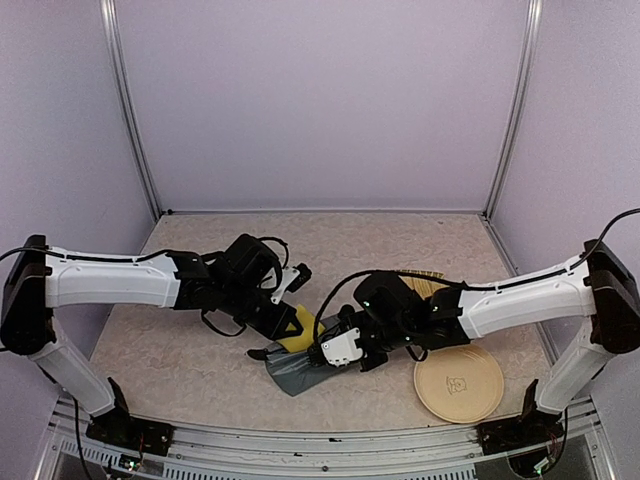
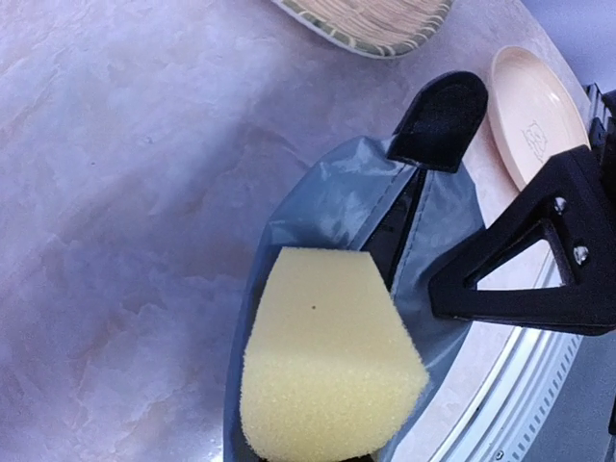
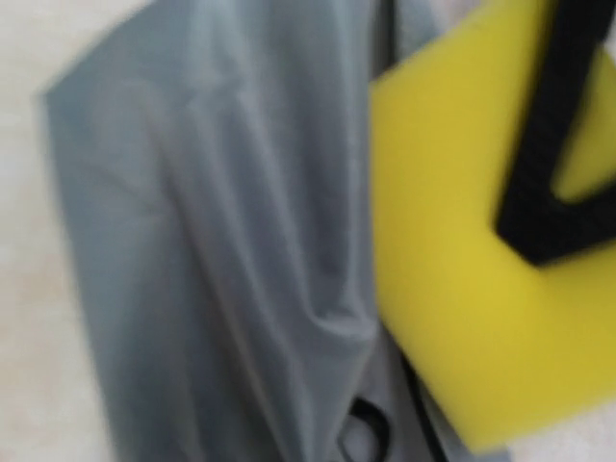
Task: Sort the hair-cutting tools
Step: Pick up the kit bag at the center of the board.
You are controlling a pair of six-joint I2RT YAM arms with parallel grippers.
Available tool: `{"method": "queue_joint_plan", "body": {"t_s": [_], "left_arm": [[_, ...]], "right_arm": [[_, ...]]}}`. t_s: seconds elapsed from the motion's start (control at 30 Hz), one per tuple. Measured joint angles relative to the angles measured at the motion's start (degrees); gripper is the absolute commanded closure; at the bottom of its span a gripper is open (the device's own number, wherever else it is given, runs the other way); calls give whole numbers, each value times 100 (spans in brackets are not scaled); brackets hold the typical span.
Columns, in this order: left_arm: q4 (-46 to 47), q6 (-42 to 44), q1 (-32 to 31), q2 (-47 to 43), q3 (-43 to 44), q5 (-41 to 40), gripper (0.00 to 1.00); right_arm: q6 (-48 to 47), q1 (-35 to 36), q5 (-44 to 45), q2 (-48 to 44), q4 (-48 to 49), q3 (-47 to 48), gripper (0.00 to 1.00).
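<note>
Grey pouch (image 1: 292, 372) lies at six o'clock on the table (image 1: 180, 350), a yellow sponge (image 2: 327, 361) held over it by the left gripper. Its dark slit hides any tools, and a blurred black loop (image 3: 364, 428) there cannot be named. Both pincers are pressed together, the left gripper (image 1: 288, 322) gripping the sponge, the right gripper (image 1: 322, 356) at the pouch's three o'clock end; whether either pinches fabric is unclear.

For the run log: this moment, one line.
left claw: shut | right claw: shut | yellow foam sponge: over grey-blue zip pouch
</note>
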Motion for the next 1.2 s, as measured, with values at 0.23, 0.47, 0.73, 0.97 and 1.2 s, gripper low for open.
{"method": "queue_joint_plan", "body": {"t_s": [0.23,0.47,0.73,0.97,1.2], "left_arm": [[-144,11,-120,-17,118,81,100],[-144,-50,17,-553,105,-63,100],[190,-439,136,-1287,-247,-483,100],[184,-866,236,-2446,-450,-1287,100],[173,-931,330,-2769,-450,-1648,100]], "right_arm": [[280,-9,-1043,-769,-1051,188,55],[588,-920,-2308,-756,-1788,1449,56],[754,-1676,-2881,544,-2450,2704,56],[529,-1373,-2535,1440,-3112,3071,49],[321,-817,-1714,1668,-3263,3119,46]]}}
